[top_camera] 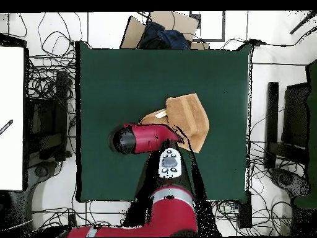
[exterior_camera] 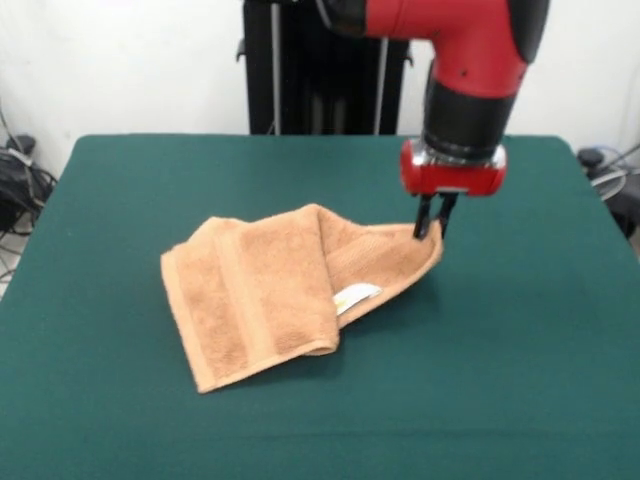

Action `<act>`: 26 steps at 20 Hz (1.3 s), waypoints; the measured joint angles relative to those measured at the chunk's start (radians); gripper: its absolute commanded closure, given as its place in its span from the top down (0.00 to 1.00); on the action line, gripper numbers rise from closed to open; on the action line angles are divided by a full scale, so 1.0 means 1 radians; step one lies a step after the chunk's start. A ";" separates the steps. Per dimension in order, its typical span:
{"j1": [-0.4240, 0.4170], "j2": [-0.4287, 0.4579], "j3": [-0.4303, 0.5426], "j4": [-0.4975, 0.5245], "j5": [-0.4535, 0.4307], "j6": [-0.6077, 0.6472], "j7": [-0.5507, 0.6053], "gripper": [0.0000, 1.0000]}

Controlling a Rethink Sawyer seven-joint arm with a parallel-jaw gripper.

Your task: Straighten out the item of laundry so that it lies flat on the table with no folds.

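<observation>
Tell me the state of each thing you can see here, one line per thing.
towel: folded over itself, not flat, white label showing, one corner lifted off the table
gripper: shut on the towel's raised corner
arm: reaching down over the table, hiding part of the towel in the overhead view
table: green top, with only the towel lying on it
</observation>
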 measured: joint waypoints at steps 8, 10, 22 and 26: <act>0.094 -0.130 -0.015 0.171 0.111 -0.027 0.055 0.00; 0.119 -0.156 -0.028 0.196 0.126 -0.025 0.063 0.00; 0.252 -0.451 -0.100 0.303 0.244 0.246 0.094 0.00; 0.220 -0.525 -0.101 0.307 0.290 0.314 0.094 0.00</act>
